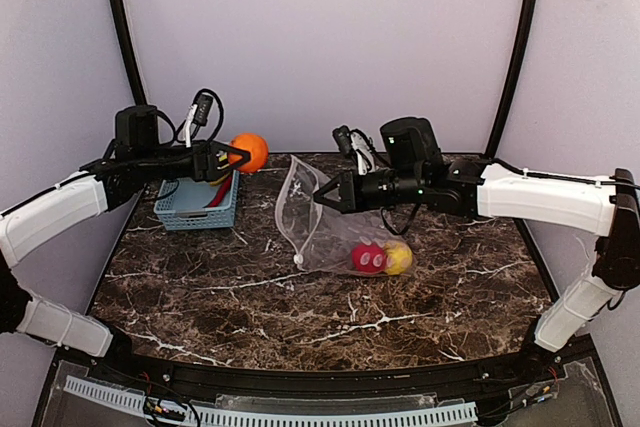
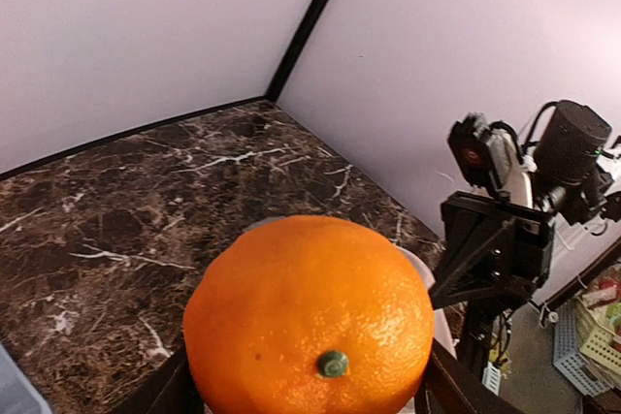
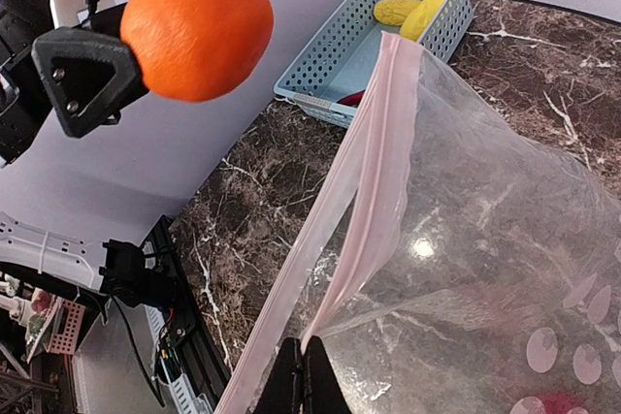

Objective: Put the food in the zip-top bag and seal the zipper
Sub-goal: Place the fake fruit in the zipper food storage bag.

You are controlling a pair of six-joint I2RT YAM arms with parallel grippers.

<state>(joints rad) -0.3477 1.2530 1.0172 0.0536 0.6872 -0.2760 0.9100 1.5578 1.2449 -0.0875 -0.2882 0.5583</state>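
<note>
An orange ball (image 1: 250, 151) hangs in the air above the right end of the basket, with my left gripper (image 1: 240, 154) shut on it. It fills the left wrist view as the orange ball (image 2: 309, 312) between the dark fingers (image 2: 454, 387). The zip-top bag (image 1: 325, 227) lies mid-table, and a round red piece (image 1: 368, 258) and a yellow piece (image 1: 398, 258) are inside it. My right gripper (image 3: 303, 380) is shut on one side of the pink zipper (image 3: 374, 143) and holds the mouth up and apart. A white slider (image 1: 298, 260) sits at the strip's low end.
A blue-grey slatted basket (image 1: 190, 219) stands at the back left. It holds yellow pieces (image 3: 412, 12) and a red chili (image 3: 354, 99). Pale lilac walls close in the marble table (image 1: 330, 317) on three sides.
</note>
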